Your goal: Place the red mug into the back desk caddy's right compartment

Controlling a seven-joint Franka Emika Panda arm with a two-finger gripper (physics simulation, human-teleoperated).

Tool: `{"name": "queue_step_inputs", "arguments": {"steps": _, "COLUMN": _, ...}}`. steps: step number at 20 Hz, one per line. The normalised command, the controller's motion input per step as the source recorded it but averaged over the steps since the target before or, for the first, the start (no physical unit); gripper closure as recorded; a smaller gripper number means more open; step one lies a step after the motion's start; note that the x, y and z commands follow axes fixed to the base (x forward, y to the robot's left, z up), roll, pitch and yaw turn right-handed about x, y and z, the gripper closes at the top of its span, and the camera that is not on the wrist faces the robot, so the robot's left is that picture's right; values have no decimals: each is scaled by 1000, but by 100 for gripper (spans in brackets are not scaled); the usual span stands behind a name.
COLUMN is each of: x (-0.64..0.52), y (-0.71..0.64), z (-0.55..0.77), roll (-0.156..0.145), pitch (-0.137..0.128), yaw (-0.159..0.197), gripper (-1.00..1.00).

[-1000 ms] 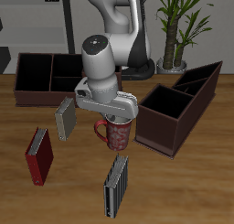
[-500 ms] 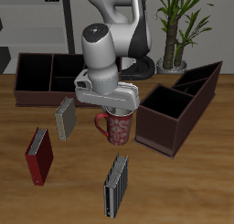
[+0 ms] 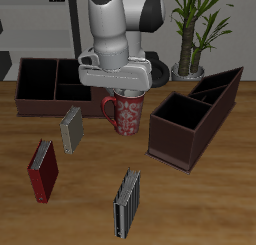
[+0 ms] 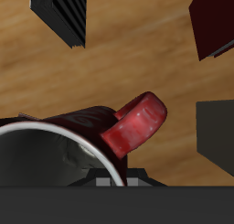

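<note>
- Gripper (image 3: 124, 92) grips the red mug (image 3: 124, 113) by its rim from above, fingers closed on the wall; mug hangs upright, handle (image 4: 137, 125) out to one side, so it can go down into a box as it is.
- Mug is above the table, just in front of the back desk caddy (image 3: 45, 81), not yet over the right compartment (image 3: 36, 79).
- Wooden table (image 3: 200, 209) carries the slanted caddy (image 3: 195, 119), grey book (image 3: 71, 129), red book (image 3: 43, 170), striped book (image 3: 126, 200).
- Potted plant (image 3: 196, 24) behind.
</note>
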Motion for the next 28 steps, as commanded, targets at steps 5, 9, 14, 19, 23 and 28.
{"name": "queue_step_inputs", "arguments": {"steps": 5, "x": -298, "y": -224, "z": 571, "roll": -36, "pitch": -36, "yaw": 25, "gripper": 100}}
{"name": "queue_step_inputs", "arguments": {"steps": 9, "x": -345, "y": -200, "z": 465, "roll": -22, "pitch": -23, "yaw": 27, "gripper": 100}}
{"name": "queue_step_inputs", "arguments": {"steps": 14, "x": -391, "y": -142, "z": 412, "roll": -21, "pitch": -36, "yaw": 63, "gripper": 100}}
{"name": "queue_step_inputs", "arguments": {"steps": 19, "x": -385, "y": -67, "z": 313, "roll": -17, "pitch": -27, "yaw": 25, "gripper": 100}}
{"name": "queue_step_inputs", "arguments": {"steps": 23, "x": -437, "y": -30, "z": 250, "roll": -8, "pitch": -23, "yaw": 52, "gripper": 100}}
{"name": "queue_step_inputs", "arguments": {"steps": 28, "x": -401, "y": -20, "z": 132, "roll": -25, "pitch": 1, "yaw": 54, "gripper": 100}}
